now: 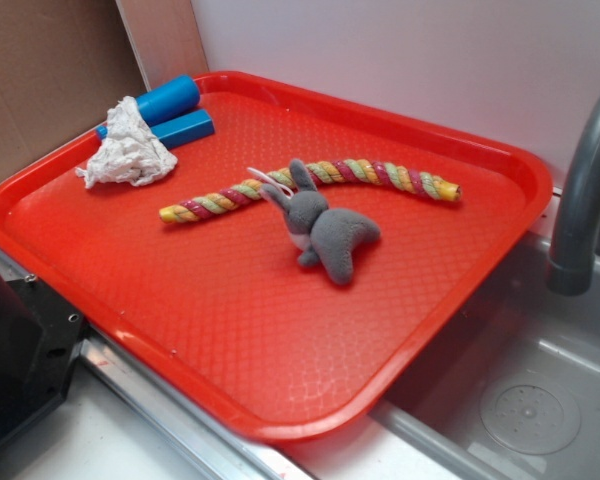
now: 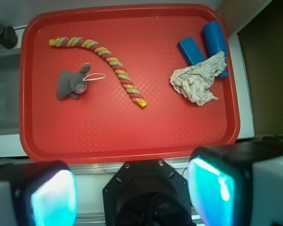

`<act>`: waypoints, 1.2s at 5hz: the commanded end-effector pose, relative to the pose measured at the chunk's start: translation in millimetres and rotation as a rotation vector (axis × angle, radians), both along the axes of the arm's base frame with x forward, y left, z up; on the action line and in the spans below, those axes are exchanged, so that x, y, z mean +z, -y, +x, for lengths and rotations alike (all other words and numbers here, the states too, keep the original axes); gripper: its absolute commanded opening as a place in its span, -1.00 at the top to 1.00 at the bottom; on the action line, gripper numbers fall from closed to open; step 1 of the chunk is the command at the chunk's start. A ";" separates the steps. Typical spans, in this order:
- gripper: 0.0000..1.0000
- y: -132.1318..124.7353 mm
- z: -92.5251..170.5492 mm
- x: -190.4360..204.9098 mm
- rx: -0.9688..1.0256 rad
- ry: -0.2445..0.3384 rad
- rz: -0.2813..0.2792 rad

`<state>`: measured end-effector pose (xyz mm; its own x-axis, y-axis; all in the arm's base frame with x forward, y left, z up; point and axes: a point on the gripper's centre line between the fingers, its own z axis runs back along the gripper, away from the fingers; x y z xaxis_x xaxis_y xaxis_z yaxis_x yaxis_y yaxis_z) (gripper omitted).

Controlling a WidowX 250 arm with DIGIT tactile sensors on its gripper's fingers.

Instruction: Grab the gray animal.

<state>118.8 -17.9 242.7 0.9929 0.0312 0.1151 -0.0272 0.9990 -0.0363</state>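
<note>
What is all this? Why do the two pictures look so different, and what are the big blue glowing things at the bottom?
It is a robot arm's workplace. One picture comes from a camera standing beside the red plastic tray. The other comes from a camera on the arm's wrist, looking straight down. The glowing blue things are the two fingers of the end effector, the robot's pinching hand. They are spread apart and hold nothing. On the tray lie a small gray plush bunny, a long twisted yellow, pink and green rope, a crumpled white paper wad and two blue blocks. A gray faucet stands beside the tray.
</note>
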 end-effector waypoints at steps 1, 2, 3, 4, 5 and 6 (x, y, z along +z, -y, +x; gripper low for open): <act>-1.00 0.0 0.0 0.0 0.000 0.000 0.000; -1.00 24.4 37.9 -34.6 -0.249 0.025 0.066; -1.00 62.4 71.3 -54.2 -0.498 0.077 0.054; -1.00 88.7 87.3 -79.4 -0.747 0.096 0.035; -1.00 97.5 95.4 -101.0 -0.999 0.091 0.066; -1.00 98.9 103.2 -134.0 -1.257 -0.002 0.116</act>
